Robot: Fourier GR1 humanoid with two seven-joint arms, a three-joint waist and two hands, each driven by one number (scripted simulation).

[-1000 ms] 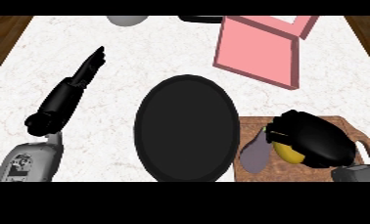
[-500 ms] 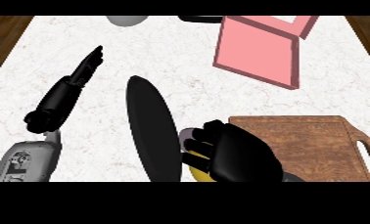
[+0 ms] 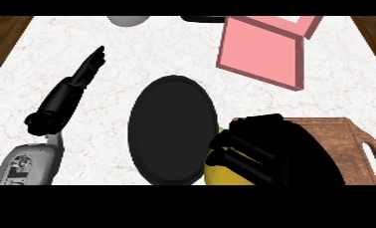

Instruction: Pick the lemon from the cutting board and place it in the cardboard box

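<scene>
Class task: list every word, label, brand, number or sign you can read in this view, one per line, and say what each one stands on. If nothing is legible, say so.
None: no text can be read anywhere in the head view.
The pink box, the black plate, the cutting board and the white counter carry no visible lettering.
The left forearm's grey casing shows small dark markings, too small to read.

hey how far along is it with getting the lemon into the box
Pick looks done: the right hand is curled round the lemon, beside the cutting board near the black plate. Left: carrying it to the pink box and releasing. The left hand rests open.
</scene>
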